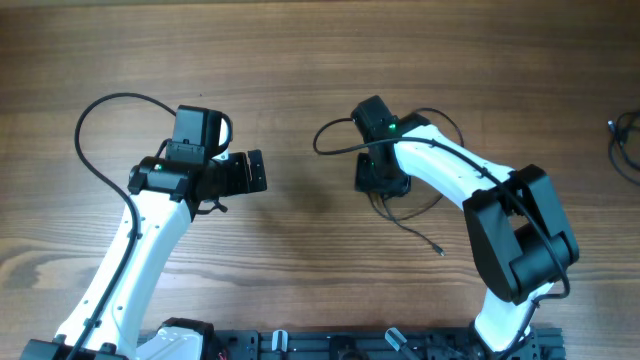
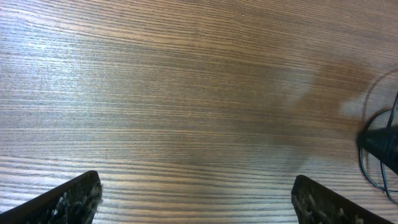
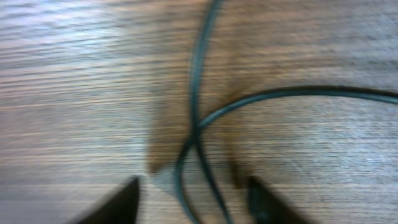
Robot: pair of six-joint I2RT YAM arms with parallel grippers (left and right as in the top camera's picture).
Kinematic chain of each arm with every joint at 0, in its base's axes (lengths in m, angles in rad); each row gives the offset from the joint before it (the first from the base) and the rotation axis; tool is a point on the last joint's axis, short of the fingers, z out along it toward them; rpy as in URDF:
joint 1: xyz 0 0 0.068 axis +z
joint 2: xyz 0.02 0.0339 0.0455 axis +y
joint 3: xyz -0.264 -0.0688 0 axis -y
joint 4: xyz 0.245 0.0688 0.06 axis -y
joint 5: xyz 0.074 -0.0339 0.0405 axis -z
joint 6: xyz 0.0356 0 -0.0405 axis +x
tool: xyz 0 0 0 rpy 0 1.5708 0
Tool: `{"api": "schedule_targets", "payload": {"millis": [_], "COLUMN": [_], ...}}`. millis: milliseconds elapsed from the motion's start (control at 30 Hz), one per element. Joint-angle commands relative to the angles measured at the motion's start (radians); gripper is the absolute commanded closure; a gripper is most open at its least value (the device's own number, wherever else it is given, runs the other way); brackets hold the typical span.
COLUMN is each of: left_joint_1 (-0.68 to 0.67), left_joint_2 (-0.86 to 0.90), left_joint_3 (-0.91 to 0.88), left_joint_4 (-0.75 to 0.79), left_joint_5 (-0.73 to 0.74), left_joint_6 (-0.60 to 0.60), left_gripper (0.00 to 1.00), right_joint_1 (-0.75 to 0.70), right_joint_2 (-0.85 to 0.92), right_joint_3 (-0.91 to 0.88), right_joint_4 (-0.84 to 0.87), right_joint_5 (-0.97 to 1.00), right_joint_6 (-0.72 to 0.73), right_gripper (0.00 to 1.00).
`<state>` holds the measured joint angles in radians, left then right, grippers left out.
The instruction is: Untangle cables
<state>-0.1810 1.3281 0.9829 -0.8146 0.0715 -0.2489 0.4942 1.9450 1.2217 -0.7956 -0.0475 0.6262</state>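
Thin dark-green cables (image 3: 198, 93) cross on the wood in the right wrist view, and two strands run down between my right gripper's (image 3: 194, 202) fingers. Those fingers stand apart and are not closed on the strands. In the overhead view my right gripper (image 1: 381, 183) points down onto the cable, whose loose end (image 1: 424, 236) trails to a tiny plug at the lower right. My left gripper (image 1: 256, 172) is open and empty, well left of the cable. In the left wrist view its fingers (image 2: 198, 199) are spread wide over bare wood, with a thin cable loop (image 2: 368, 169) at the right edge.
Another thin dark cable bundle (image 1: 625, 140) lies at the table's far right edge. Thicker black arm cables (image 1: 330, 135) loop above the left arm (image 1: 100, 110) and beside the right arm. The arm bases stand at the front edge.
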Motion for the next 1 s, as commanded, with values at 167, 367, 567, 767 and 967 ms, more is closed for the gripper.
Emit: {"api": "schedule_targets", "payload": {"millis": [167, 367, 567, 767, 967], "left_joint_1": [0.004, 0.004, 0.004, 0.004, 0.004], "left_joint_2": [0.003, 0.003, 0.003, 0.003, 0.003], "left_joint_3": [0.011, 0.011, 0.011, 0.011, 0.011], "left_joint_4": [-0.001, -0.001, -0.001, -0.001, -0.006], "left_joint_5": [-0.009, -0.009, -0.009, -0.009, -0.009], "left_joint_6": [0.013, 0.013, 0.013, 0.013, 0.013], "left_gripper": [0.00, 0.00, 0.00, 0.00, 0.00], "right_joint_1": [0.000, -0.021, -0.083, -0.168, -0.323], "right_joint_2": [0.002, -0.043, -0.184, -0.314, -0.419], "right_joint_3": [-0.167, -0.085, 0.186, 0.416, 0.467], "right_joint_4": [0.097, 0.007, -0.140, -0.107, 0.024], "right_joint_5": [0.070, 0.094, 0.163, 0.220, 0.809], "right_joint_6": [0.080, -0.051, -0.178, -0.323, -0.391], "right_gripper": [0.96, 0.96, 0.96, 0.96, 0.96]}}
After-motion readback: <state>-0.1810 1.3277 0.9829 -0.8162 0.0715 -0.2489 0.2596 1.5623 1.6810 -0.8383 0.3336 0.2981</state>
